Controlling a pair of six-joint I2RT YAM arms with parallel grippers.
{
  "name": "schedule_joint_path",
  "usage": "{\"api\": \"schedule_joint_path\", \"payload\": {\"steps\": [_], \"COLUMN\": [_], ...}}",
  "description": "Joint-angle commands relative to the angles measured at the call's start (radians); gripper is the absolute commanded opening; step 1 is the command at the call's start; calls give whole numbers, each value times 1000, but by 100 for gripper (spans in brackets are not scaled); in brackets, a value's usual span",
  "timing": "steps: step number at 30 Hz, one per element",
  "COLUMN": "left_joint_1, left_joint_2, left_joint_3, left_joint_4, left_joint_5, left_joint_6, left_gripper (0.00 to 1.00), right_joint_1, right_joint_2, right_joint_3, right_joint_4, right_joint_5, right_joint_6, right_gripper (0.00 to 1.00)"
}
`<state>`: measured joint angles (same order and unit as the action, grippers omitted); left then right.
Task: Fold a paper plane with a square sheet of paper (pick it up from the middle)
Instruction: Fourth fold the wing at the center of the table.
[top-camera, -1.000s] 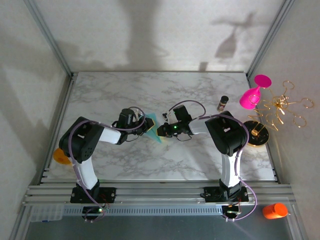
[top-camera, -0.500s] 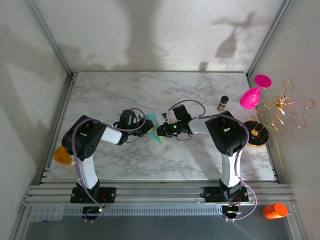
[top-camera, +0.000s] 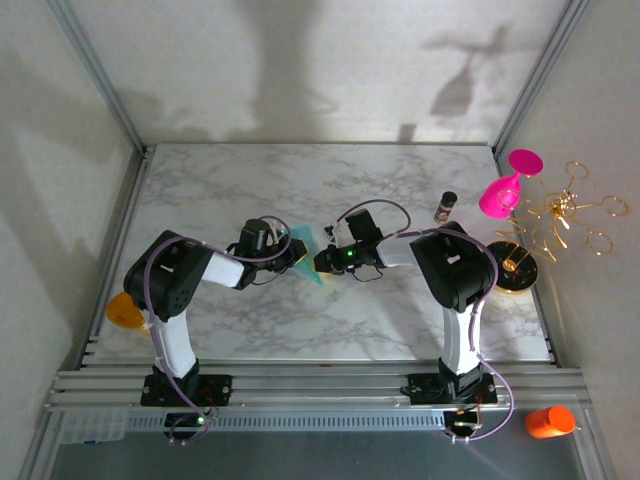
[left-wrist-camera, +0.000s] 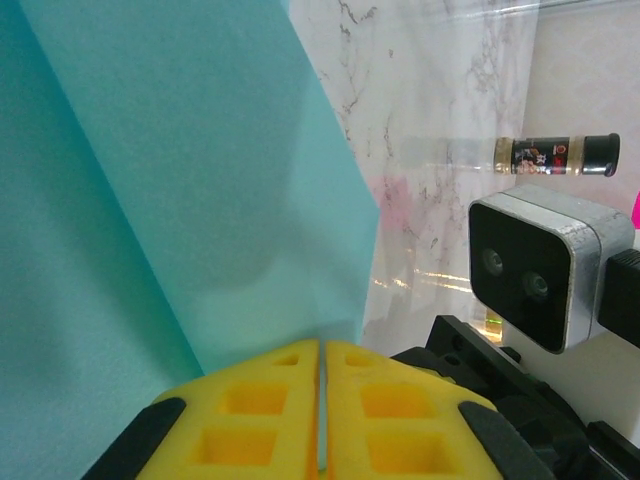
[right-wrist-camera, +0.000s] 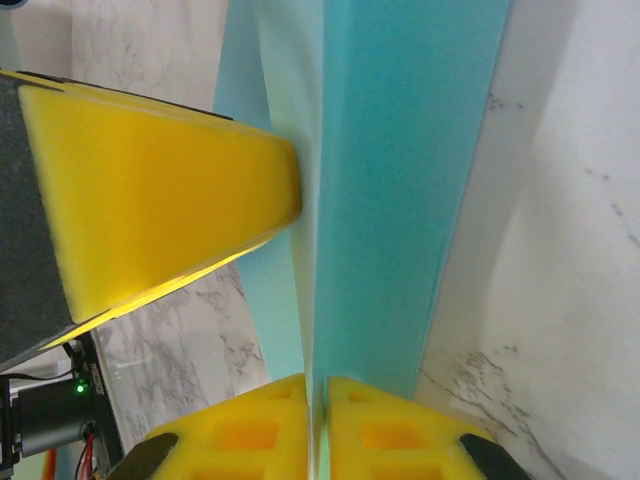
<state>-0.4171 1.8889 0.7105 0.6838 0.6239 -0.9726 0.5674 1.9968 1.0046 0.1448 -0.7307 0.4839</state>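
Overhead cam's pretty dim, big soft shadows on the back wall (top-camera: 300, 60). Wrist cams are brighter, yellow pads (left-wrist-camera: 250, 420) slightly blurry.

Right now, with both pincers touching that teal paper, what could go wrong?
1. The left pincer is pressing against the thin teal paper and the right pincer holds it; if the left pushes too hard, it may tear.
2. Only the right one seems to hold it, just at the pad tips, so the sheet might slip out and the fold could spring open.
3. The pincers sit very close together over the table, so a small wrong move could knock them into each other.
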Motion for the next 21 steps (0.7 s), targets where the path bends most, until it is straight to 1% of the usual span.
{"api": "schedule_joint_path", "payload": {"steps": [1, 7, 21], "left_joint_1": [3, 5, 5], "left_joint_2": [18, 27, 44], "left_joint_3": [17, 20, 33], "left_joint_4": [-12, -17, 3], "left_joint_5": [-23, -24, 5], "left_joint_6": [-9, -12, -1], "left_gripper": [10, 10, 13], "right_joint_1": [-21, -21, -20], "right_joint_2": [64, 66, 67], "right_joint_3": [-28, -26, -27], "right_joint_4": [-160, -168, -179], "right_joint_5": [126, 129, 151], "right_joint_6": [-19, -20, -26], "right_gripper": [15, 17, 12]}}
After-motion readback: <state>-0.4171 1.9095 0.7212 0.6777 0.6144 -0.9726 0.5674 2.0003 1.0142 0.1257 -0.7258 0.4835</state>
